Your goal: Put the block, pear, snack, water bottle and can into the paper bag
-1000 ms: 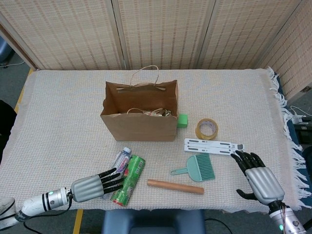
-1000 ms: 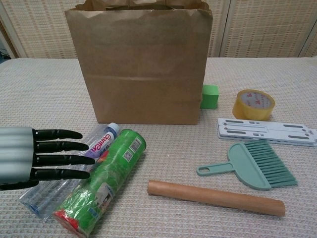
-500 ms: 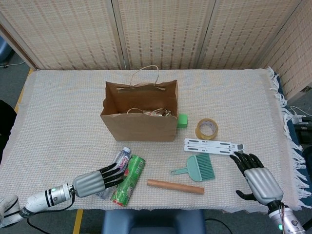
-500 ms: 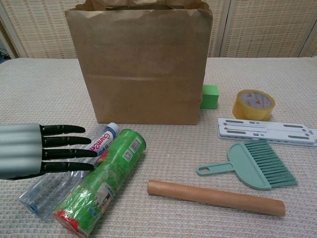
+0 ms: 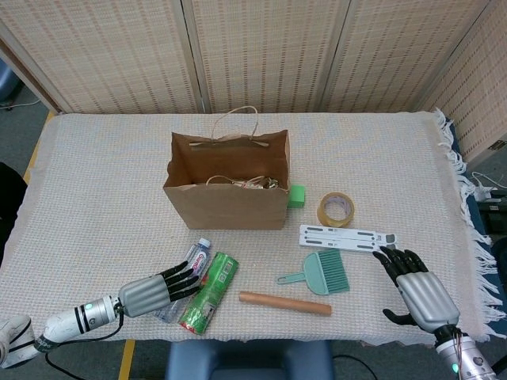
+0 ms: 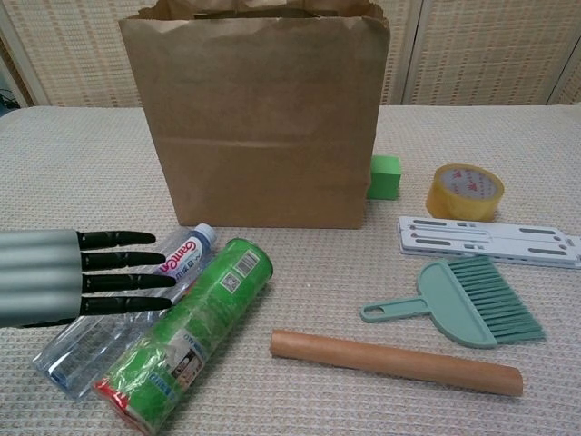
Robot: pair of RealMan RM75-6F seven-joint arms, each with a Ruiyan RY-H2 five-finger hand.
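The brown paper bag [image 5: 227, 190] [image 6: 259, 113] stands open at mid-table with something light lying in its bottom. A green block [image 5: 296, 195] [image 6: 385, 176] rests against the bag's right side. In front of the bag lie a clear water bottle [image 5: 192, 261] [image 6: 186, 259] and a green can [image 5: 208, 282] [image 6: 195, 341], side by side and touching. My left hand [image 5: 153, 290] [image 6: 64, 277] is flat, its fingers stretched straight over the bottle's body, gripping nothing. My right hand [image 5: 416, 286] rests open near the front right edge, seen only in the head view.
A tape roll [image 5: 336, 209] [image 6: 465, 192], a white slotted strip [image 5: 346, 237] [image 6: 490, 241], a teal hand brush [image 5: 323, 273] [image 6: 477, 309] and a wooden rod [image 5: 285, 302] [image 6: 395, 361] lie right of the can. Woven screens stand behind the table.
My left hand slid further over the bottle. The green can rolled a little to the right, showing its barcode, and the bottle shifted slightly to the left. The right hand stayed put.
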